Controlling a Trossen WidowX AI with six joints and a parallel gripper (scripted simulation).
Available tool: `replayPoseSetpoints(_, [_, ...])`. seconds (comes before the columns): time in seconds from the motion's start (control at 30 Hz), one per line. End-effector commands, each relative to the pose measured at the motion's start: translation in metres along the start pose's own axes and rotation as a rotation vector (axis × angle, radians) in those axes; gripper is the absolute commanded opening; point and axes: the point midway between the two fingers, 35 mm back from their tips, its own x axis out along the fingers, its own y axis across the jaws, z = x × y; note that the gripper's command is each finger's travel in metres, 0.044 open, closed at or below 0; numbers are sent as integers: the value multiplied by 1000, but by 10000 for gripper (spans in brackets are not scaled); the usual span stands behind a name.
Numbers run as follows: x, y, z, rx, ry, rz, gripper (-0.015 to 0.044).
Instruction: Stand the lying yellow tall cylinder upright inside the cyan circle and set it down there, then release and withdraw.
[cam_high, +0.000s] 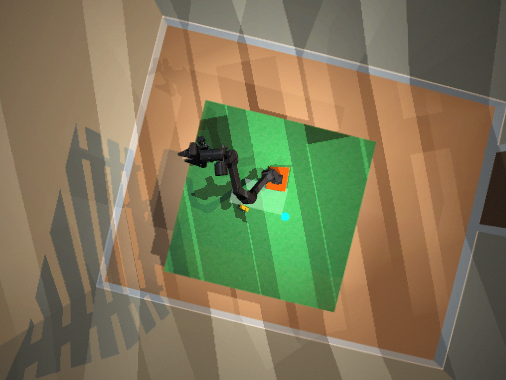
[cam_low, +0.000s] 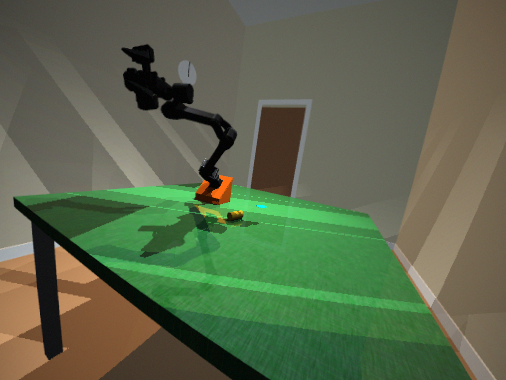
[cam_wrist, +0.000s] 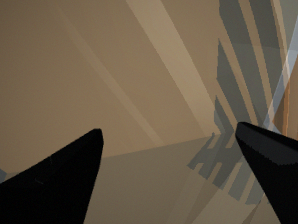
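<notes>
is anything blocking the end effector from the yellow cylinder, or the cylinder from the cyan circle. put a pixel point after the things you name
Nothing visible stands between the end effector (cam_high: 184, 156) (cam_low: 123, 49) (cam_wrist: 169, 129) and the yellow cylinder (cam_high: 244, 208) (cam_low: 235, 215), though the arm's own elbow (cam_high: 245, 196) overhangs nearby. Nothing visible separates the cylinder from the cyan circle (cam_high: 285, 216) (cam_low: 261, 206).

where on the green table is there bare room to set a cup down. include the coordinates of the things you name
Room: the green table (cam_high: 280, 265) (cam_low: 300, 270) between the yellow cylinder (cam_high: 244, 208) (cam_low: 235, 215) and the table edge farthest from the orange base (cam_high: 285, 186) (cam_low: 224, 191). Crowded: around base, cylinder and cyan circle (cam_high: 285, 216) (cam_low: 261, 206).
</notes>
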Motion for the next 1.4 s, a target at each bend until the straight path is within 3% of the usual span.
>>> replayPoseSetpoints(0.0, [0, 0, 1, 8, 3, 4, 374])
replayPoseSetpoints(0.1, [0, 4, 11, 133, 29, 57, 309])
replayPoseSetpoints(0.63, [29, -24, 88, 1136, -16, 230, 309])
replayPoseSetpoints(1.0, [62, -107, 111, 1761, -185, 218, 309])
replayPoseSetpoints(1.37, [83, -217, 80, 2253, -509, 107, 309])
